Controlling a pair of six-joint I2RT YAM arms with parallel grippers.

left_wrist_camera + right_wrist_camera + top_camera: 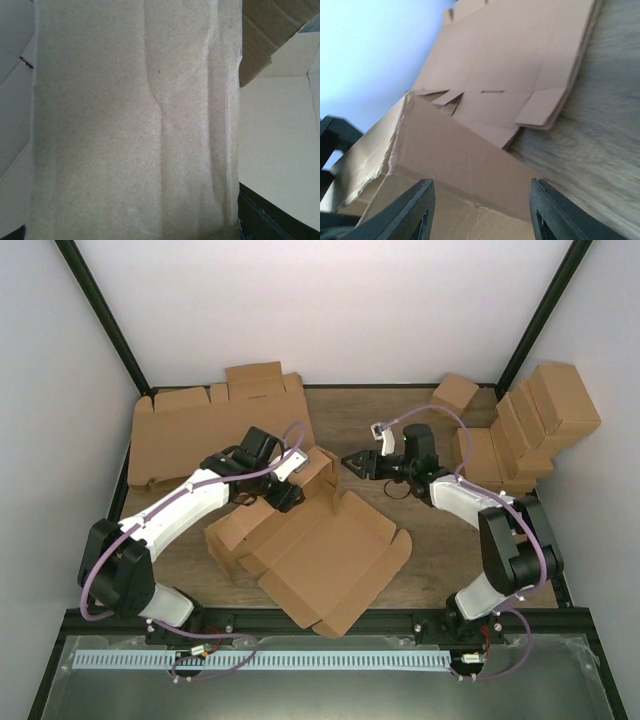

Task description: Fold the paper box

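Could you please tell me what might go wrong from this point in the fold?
The right gripper is open beside the paper box, so its raised wall may spring back. Cardboard fills the left wrist view and already shows creases, so the left gripper could crumple it further.

Looks out past the right gripper (481, 190), with both dark fingers (415, 210) rising from the bottom edge, set well apart and closed on nothing. Faces a raised panel of the paper box (455, 150) just beyond the fingertips, slanting down from left to right, creased and a little ragged at its upper left corner. Shows behind it a pile of flat cardboard blanks (520, 50) lying on the wooden tabletop (605, 140), with tabs and a slot along the near side and bare wood grain at the right. Catches a pale wall (365, 50) at upper left and a blurred dark shape (335, 132) at the left edge, too unclear to name.
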